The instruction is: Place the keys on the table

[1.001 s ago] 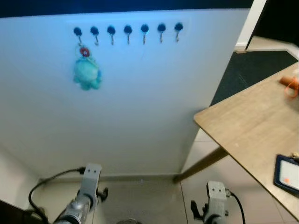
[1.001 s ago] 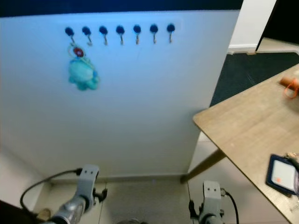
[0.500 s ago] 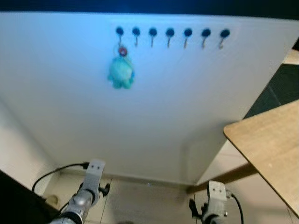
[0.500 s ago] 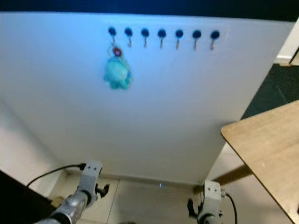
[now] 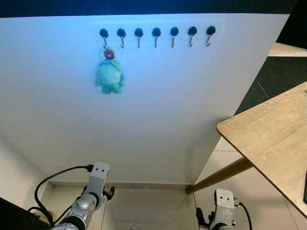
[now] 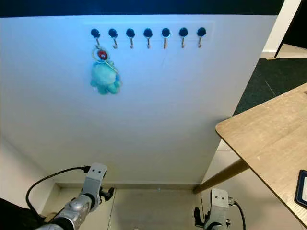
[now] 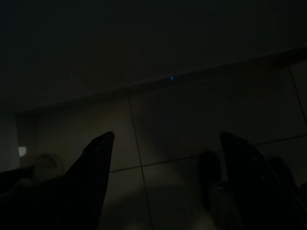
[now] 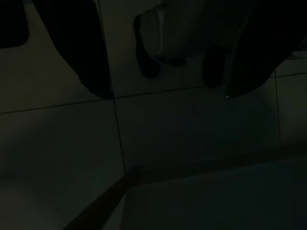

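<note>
The keys (image 5: 109,72), with that teal plush charm, hang off the first hook of the hook row (image 5: 156,33), way above both sets of fingers, since the left gripper (image 7: 165,177) and right gripper (image 8: 165,52) dangle spread and empty over the floor, table (image 5: 273,139) off right.

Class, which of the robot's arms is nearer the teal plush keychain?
Left. The left arm hangs low, almost directly below the teal plush keychain; the right arm hangs low, well off toward the table.
</note>
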Robot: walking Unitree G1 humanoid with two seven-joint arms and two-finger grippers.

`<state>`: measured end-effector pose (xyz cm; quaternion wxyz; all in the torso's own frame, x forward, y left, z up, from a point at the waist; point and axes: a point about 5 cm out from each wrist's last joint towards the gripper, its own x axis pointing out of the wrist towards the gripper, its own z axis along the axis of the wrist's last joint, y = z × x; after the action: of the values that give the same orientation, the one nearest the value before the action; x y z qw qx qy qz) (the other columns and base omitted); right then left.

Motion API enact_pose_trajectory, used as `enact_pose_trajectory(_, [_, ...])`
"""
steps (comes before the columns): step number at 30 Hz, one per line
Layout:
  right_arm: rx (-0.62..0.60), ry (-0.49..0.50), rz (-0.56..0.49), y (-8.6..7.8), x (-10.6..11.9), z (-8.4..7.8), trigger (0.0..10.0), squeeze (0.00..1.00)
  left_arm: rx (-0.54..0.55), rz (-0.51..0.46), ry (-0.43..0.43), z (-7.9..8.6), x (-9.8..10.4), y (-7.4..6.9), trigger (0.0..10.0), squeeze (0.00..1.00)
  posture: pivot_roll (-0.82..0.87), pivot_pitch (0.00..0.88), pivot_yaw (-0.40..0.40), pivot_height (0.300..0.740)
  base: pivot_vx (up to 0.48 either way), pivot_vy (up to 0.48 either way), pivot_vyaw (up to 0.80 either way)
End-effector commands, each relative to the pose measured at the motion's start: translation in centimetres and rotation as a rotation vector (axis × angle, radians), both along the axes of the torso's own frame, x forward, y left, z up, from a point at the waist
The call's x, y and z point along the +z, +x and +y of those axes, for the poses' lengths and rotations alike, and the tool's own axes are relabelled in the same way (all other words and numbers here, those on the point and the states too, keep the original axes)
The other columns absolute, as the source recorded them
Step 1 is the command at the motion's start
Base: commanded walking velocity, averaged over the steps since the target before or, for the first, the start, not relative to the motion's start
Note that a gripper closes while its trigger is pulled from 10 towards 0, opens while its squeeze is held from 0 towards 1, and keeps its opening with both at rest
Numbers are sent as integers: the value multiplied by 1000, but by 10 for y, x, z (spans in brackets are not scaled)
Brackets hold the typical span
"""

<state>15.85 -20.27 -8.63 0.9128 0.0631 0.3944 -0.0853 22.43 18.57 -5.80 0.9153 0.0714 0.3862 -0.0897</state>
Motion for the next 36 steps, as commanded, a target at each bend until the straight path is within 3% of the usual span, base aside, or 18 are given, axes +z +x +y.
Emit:
enact_pose_trajectory(1, [-6, 14, 14, -4, -2, 3, 10000, 0, -4, -2, -3, -1, 0, 0, 10000, 0, 28, 25, 12, 740, 0, 0, 0])
enact_pose_trajectory(16, [-3, 19, 16, -5, -3, 4, 10000, 0, 33, -26, -8, 2, 2, 1, 10000, 0, 35, 43, 4, 740, 0, 0, 0])
enact_pose_trajectory(22, [-3, 22, 12, -4, -3, 6, 10000, 0, -15, -33, 12, 0, 2, 1, 10000, 0, 38, 48, 5, 740, 0, 0, 0])
enact_pose_trajectory(31, [0, 23, 13, -4, -3, 6, 10000, 0, -5, -34, 26, 0, 1, 0, 10000, 0, 38, 50, 7, 740, 0, -430, 0])
enact_pose_trajectory(36, [-1, 34, 13, -5, -3, 8, 10000, 0, 38, -10, 24, 5, -1, -2, 10000, 0, 40, 52, 7, 740, 0, 0, 0])
